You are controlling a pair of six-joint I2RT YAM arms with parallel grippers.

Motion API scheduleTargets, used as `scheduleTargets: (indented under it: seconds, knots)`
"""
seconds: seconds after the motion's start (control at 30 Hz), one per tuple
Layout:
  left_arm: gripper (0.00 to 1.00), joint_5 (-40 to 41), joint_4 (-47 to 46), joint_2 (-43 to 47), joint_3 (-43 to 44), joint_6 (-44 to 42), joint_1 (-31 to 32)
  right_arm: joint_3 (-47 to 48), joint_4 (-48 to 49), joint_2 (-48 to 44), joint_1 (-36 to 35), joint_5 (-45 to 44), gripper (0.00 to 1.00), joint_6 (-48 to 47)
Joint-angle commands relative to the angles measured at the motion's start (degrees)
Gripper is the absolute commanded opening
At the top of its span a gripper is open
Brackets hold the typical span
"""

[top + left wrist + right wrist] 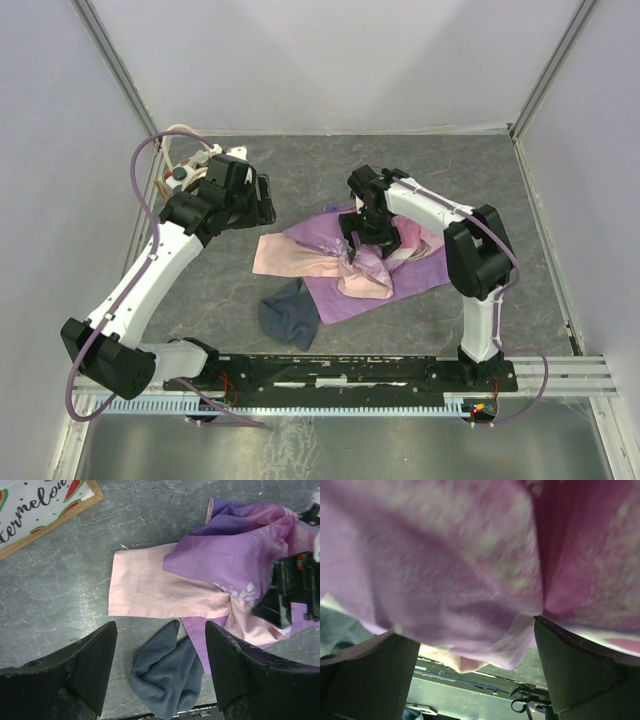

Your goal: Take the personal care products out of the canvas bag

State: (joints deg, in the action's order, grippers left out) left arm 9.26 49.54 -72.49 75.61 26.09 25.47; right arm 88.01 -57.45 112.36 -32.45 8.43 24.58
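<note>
The canvas bag (188, 165) stands at the far left, mostly hidden behind my left arm; its cream handles show above it. Its lettered white front with a tan edge shows in the left wrist view (35, 502). Parts of some personal care products show in the bag's opening. My left gripper (260, 200) hangs open and empty just right of the bag; in its own view (160, 667) it looks down on the table. My right gripper (370, 235) is open, low on the pink-purple cloth (350, 260), which fills the right wrist view (470, 565) between its spread fingers (580, 670).
A dark grey cloth (288, 312) lies crumpled in front of the pink-purple cloth, near the arm rail (340, 372); it also shows in the left wrist view (167, 675). Walls close the table at the back and both sides.
</note>
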Motion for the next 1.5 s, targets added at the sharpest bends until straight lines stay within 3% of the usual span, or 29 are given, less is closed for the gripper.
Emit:
scheduleTargets:
  seconds: [0.0, 0.2, 0.33, 0.6, 0.83, 1.0, 1.07, 1.27, 1.37, 1.47]
  knots:
    - [0.78, -3.76, -3.48, 1.55, -0.02, 3.4, -0.15, 6.03, -4.66, 4.77, 0.35, -3.91, 1.0, -1.13]
    - [0.78, -5.95, -4.18, -0.13, -0.67, 4.07, -0.1, 14.12, -9.2, 14.26, 1.16, -11.39, 1.0, -1.29]
    - [0.78, -6.04, -3.26, 0.71, -1.33, 3.99, -0.12, 14.91, -10.41, 17.77, 6.32, -13.37, 1.0, 2.02]
    - [0.79, -2.95, -2.32, 3.05, 0.58, 2.71, -0.22, -5.55, 1.21, 6.19, 30.16, -11.66, 1.0, 10.77]
    - [0.79, -4.89, -2.42, 2.24, -0.64, 2.72, -0.16, -10.3, -2.49, -7.41, 46.57, -32.24, 1.0, 14.29]
    - [0.79, -4.28, -2.66, 2.83, -0.99, 2.79, -0.23, -6.71, -5.33, -16.72, 44.03, -48.91, 1.0, 10.5]
    - [0.79, -4.28, -3.05, 2.83, -1.04, 3.12, -0.21, -4.09, -6.17, -18.36, 41.35, -46.72, 1.0, 8.16]
    - [0.76, -8.71, -3.65, 1.35, -1.63, 3.93, -0.17, -4.65, -1.24, -22.88, 31.16, -27.24, 0.98, 1.7]
    - [0.7, -17.68, -4.07, 0.03, -2.72, 3.26, 0.38, -6.04, -0.97, -23.79, 28.6, -25.67, 0.98, 2.15]
    - [0.69, -21.25, -2.37, -2.23, -4.07, 2.57, 5.46, -7.05, -0.74, -23.65, 28.08, -25.37, 0.98, 2.41]
